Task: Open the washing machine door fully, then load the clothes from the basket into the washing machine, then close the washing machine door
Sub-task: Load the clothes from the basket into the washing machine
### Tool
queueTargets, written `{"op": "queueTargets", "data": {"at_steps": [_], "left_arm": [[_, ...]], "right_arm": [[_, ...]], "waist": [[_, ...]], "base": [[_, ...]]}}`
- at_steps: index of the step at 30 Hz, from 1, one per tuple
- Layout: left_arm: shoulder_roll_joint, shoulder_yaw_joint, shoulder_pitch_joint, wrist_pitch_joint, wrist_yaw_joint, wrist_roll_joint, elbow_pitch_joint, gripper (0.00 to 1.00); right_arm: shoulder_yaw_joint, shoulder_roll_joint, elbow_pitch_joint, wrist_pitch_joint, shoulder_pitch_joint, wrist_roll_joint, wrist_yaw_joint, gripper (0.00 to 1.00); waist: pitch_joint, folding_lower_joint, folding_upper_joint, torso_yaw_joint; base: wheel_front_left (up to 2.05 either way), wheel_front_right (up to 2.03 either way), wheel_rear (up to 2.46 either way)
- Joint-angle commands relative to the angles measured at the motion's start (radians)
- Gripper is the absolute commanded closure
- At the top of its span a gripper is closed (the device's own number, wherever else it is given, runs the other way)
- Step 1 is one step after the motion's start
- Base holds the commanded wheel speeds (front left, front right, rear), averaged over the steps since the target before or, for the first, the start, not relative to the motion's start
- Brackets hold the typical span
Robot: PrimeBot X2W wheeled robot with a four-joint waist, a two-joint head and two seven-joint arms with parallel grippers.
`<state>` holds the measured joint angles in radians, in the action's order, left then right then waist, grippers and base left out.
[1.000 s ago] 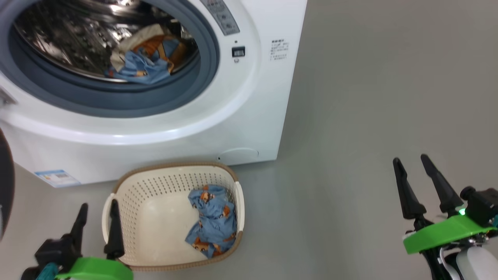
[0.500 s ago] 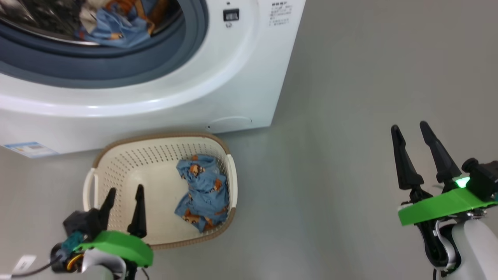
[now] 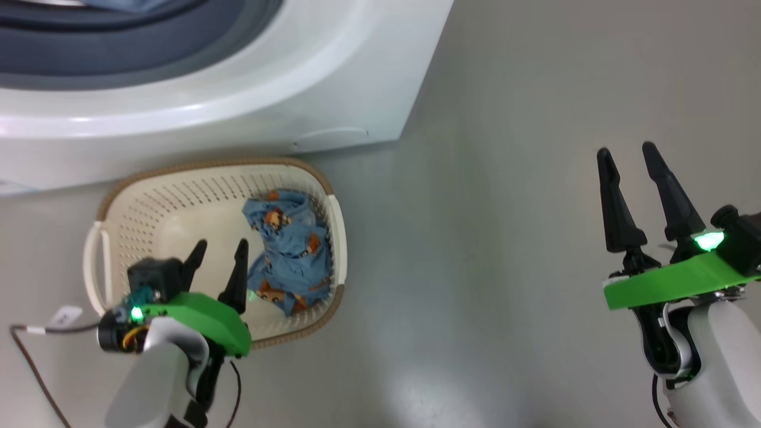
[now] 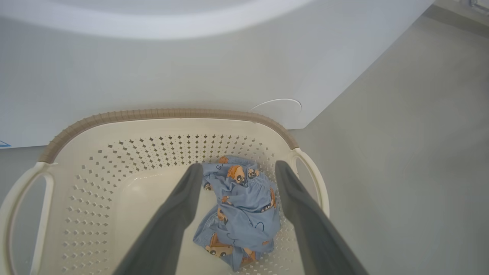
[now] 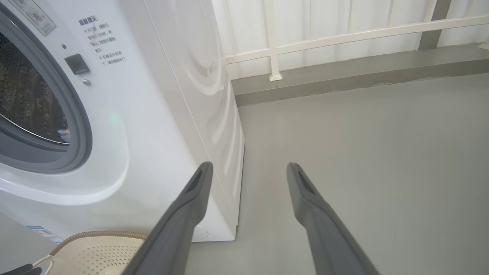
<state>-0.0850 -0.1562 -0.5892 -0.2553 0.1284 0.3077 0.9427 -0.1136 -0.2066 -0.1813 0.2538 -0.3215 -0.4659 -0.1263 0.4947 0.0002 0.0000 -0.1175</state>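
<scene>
a: where do we find the left gripper [image 3: 222, 242]?
b: we see it hanging over the near part of the basket [image 3: 208, 161], its two dark fingers [image 3: 236, 279] spread apart with nothing between them. from its own wrist view those fingers frame the clothes [image 3: 288, 255] without touching them.
a: and how do the clothes lie?
b: we make out one crumpled light blue piece with orange-brown bears, on the basket's bottom against its right-hand wall.
a: where does the basket stand?
b: on the grey floor [image 3: 505, 238], just in front of the washing machine [image 3: 238, 119], toward its lower right corner. we see the grey-blue rubber ring [image 3: 119, 59] at the top of the head view, and from the right wrist view a scrap of blue fabric [image 5: 64, 133] inside the drum [image 5: 26, 99].
a: the right gripper [image 3: 625, 148]?
b: released as well, jaws wide and holding nothing, over the floor well to the right of basket and machine.
</scene>
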Motion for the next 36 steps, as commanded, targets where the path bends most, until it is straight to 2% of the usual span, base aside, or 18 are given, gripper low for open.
{"op": "queueTargets", "data": {"at_steps": [1, 17, 23, 30, 36], "left_arm": [[-0.036, 0.008, -0.025, -0.006, 0.002, 0.012, 0.01, 0.0], [-0.095, -0.158, -0.207, 0.007, 0.002, 0.103, 0.227, 0.0], [-0.115, -0.218, -0.251, 0.06, 0.002, 0.152, 0.245, 0.0], [-0.175, -0.289, -0.301, 0.155, 0.002, 0.245, 0.251, 0.0], [-0.206, -0.328, -0.338, 0.185, 0.002, 0.304, 0.242, 0.0]], "right_arm": [[-0.013, -0.003, 0.026, 0.008, -0.012, 0.001, -0.004, 0.0], [-0.05, 0.053, 0.033, 0.008, -0.089, -0.012, -0.004, 0.0], [-0.057, 0.066, 0.035, 0.008, -0.106, -0.015, -0.004, 0.0], [-0.073, 0.089, 0.034, 0.008, -0.122, -0.024, -0.004, 0.0], [-0.07, 0.101, 0.036, 0.008, -0.128, -0.026, -0.004, 0.0]], "waist": [[0.055, -0.0002, 0.0, -0.018], [0.198, -0.0002, 0.0, -0.111], [0.234, -0.0002, 0.0, -0.135], [0.279, -0.0002, 0.0, -0.174], [0.313, -0.0002, 0.0, -0.187]], "base": [[0.0, 0.0, 0.0], [0.0, 0.0, 0.0], [0.0, 0.0, 0.0], [0.0, 0.0, 0.0], [0.0, 0.0, 0.0]]}}
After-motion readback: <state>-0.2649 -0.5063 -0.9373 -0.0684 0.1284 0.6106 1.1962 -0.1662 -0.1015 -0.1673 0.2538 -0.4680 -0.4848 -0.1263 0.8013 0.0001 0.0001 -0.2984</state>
